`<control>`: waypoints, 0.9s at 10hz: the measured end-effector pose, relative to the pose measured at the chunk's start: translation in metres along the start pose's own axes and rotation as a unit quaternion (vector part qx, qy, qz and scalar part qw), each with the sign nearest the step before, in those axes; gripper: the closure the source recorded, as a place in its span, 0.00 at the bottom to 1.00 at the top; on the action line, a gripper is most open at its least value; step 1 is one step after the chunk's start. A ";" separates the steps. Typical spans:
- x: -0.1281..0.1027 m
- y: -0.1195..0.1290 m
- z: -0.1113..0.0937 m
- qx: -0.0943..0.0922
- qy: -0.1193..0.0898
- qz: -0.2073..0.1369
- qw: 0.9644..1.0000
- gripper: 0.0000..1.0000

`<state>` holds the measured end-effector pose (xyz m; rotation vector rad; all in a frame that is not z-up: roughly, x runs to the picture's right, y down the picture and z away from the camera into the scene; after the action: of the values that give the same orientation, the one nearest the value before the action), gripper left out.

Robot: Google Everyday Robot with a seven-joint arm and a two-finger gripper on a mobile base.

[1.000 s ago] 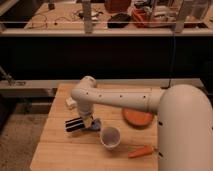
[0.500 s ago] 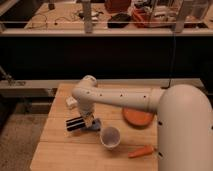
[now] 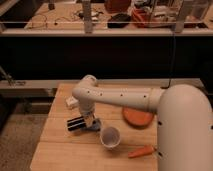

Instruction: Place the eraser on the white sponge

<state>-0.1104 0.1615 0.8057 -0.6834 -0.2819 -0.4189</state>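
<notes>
The small black block with pale stripes, over the left of the wooden table (image 3: pixel 55 145), is part of my gripper. My gripper (image 3: pixel 88 120) hangs down from the white arm. The white sponge (image 3: pixel 71 103), a cream block, lies on the table just behind and left of the gripper, partly hidden by the arm. The eraser is not on the sponge.
The small blue lump (image 3: pixel 95 125) is part of my gripper. A round white cup (image 3: pixel 110 137) stands in front of it. An orange plate (image 3: pixel 138 117) is at the right and a carrot (image 3: pixel 141 151) lies near the front edge. A dark shelf rises behind the table.
</notes>
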 end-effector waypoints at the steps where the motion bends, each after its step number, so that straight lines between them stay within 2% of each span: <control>1: 0.001 0.000 0.000 0.000 0.000 0.000 1.000 0.68; 2: 0.002 0.000 0.000 -0.001 0.001 0.000 1.000 0.71; 5: 0.003 -0.002 -0.001 -0.001 0.003 -0.003 1.000 0.63; 9: 0.006 -0.003 -0.001 -0.001 0.005 -0.008 1.000 0.28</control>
<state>-0.1064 0.1575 0.8087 -0.6810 -0.2772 -0.4382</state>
